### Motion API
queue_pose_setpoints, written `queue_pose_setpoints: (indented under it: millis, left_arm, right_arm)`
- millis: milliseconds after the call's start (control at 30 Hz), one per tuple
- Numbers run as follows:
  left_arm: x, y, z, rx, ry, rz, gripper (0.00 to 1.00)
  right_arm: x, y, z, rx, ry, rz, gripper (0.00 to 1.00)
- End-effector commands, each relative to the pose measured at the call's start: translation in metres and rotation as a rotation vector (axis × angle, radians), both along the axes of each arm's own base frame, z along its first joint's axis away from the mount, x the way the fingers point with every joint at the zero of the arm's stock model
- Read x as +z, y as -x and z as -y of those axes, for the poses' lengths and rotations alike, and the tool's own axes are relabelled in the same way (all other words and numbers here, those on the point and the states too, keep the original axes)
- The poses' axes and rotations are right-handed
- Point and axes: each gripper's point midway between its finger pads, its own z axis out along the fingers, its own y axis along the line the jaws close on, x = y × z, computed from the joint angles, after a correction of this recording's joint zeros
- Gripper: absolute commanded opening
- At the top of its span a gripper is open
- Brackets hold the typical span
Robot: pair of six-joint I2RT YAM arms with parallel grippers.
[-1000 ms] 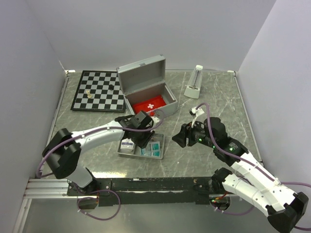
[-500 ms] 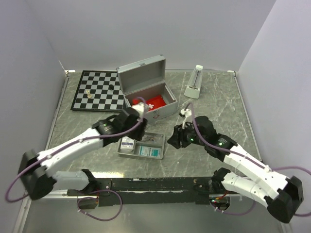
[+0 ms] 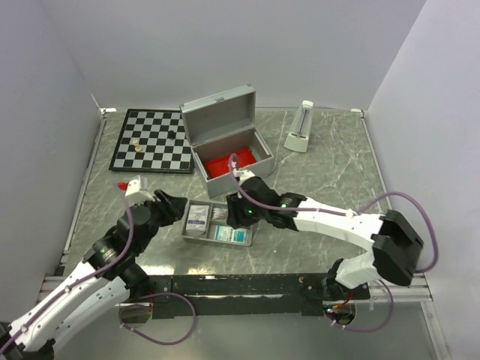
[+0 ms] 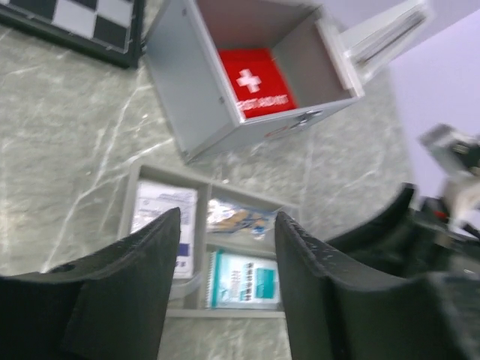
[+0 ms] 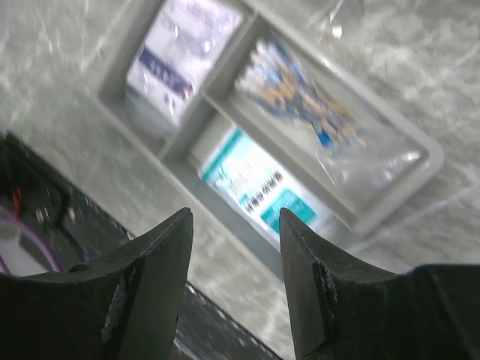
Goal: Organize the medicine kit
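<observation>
Top external view: medicine kit (image 3: 219,114) open, containing the red pouch (image 4: 255,81). Three packets (image 5: 251,184) lie unpacked in the tray (image 5: 431,157) before it. Left gripper (image 4: 226,217) and right gripper (image 5: 234,216) spread, empty.

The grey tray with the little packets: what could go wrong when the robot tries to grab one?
1. The teal packet lies flat, so the open right gripper above it might slide off it, or catch a divider and drag the tray along.
2. The medicine kit stands open just beyond the tray. A lifted packet or the arm could bump its front wall on the way in.
</observation>
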Motion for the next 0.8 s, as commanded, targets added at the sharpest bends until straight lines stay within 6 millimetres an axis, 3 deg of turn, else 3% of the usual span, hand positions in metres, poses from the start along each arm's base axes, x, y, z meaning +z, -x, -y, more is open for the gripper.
queue_pose_setpoints:
  millis: [0, 167, 400, 600, 767]
  left_arm:
    - [0.020, 0.001, 0.014, -0.062, 0.098, 0.073, 0.61]
    - [-0.025, -0.003, 0.044, -0.161, -0.030, -0.133, 0.63]
    - [-0.054, -0.008, 0.081, -0.286, -0.069, -0.242, 0.55]
    - [-0.080, 0.002, 0.109, -0.359, -0.164, -0.312, 0.53]
    - [-0.099, -0.005, 0.107, -0.326, -0.253, -0.368, 0.49]
  right_arm:
    - [0.007, -0.030, 0.008, -0.187, 0.041, 0.036, 0.58]
    - [0.010, -0.046, 0.039, -0.265, 0.029, 0.039, 0.58]
    - [-0.002, -0.047, 0.084, -0.351, 0.068, 0.043, 0.57]
    - [-0.015, -0.043, 0.103, -0.379, 0.073, 0.028, 0.57]
    - [-0.010, -0.045, 0.111, -0.394, 0.052, 0.045, 0.57]
